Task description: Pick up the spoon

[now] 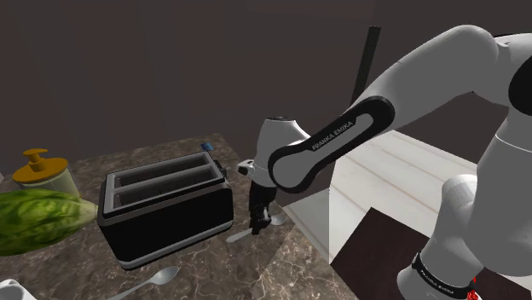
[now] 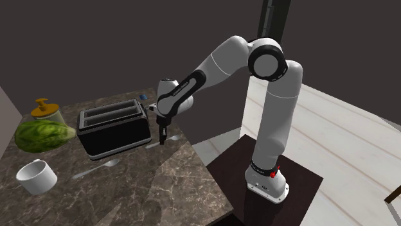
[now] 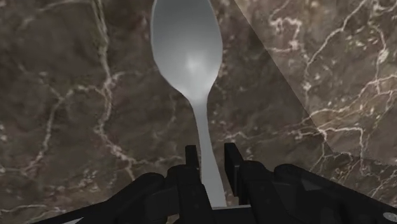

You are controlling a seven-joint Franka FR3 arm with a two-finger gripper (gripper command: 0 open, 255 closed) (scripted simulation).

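A grey metal spoon (image 3: 186, 51) lies on the dark marble counter (image 1: 281, 273), just off the toaster's end by the counter's edge. Its bowl (image 1: 278, 219) sticks out on one side of the hand and its handle on the other. My black gripper (image 1: 258, 223) points straight down onto it, and the second exterior view puts the gripper (image 2: 162, 140) at the counter surface. In the wrist view the gripper (image 3: 211, 153) has its two fingers on either side of the thin handle, not shut on it. The spoon (image 2: 175, 137) still rests level on the counter.
A black toaster (image 1: 166, 204) stands close beside the gripper. Beyond it are a green lettuce (image 1: 38, 220) and a yellow-lidded jar (image 1: 43, 170). A second spoon (image 1: 149, 279) and a white cup (image 2: 35, 176) sit nearer the counter's front. The counter ends just past the gripper.
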